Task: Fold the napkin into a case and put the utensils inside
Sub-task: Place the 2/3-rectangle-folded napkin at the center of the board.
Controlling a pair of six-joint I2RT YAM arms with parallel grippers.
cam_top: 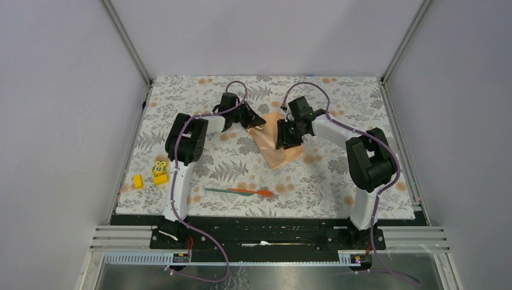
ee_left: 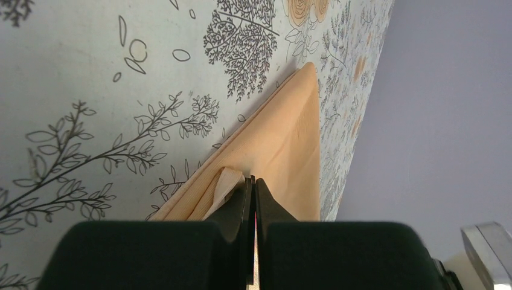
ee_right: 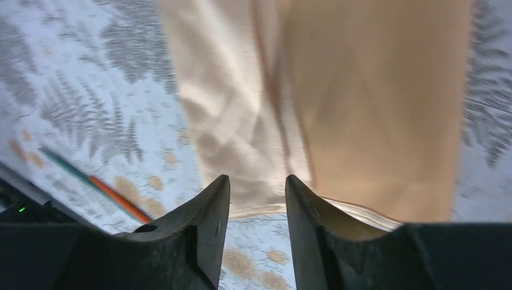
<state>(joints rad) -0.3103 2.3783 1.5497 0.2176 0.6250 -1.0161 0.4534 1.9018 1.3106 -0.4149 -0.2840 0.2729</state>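
Top view: the partly folded napkin [cam_top: 284,154] lies just above frame centre on the tablecloth [cam_top: 338,175], with the utensils [cam_top: 238,191] apart in the lower middle. The left wrist view shows the left gripper [ee_left: 253,190] clamped on a napkin fold. Right wrist view: the right gripper [ee_right: 256,193] has its fingers parted and empty over the cloth

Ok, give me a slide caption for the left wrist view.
Left gripper shut on the edge of the peach napkin, floral tablecloth beneath.
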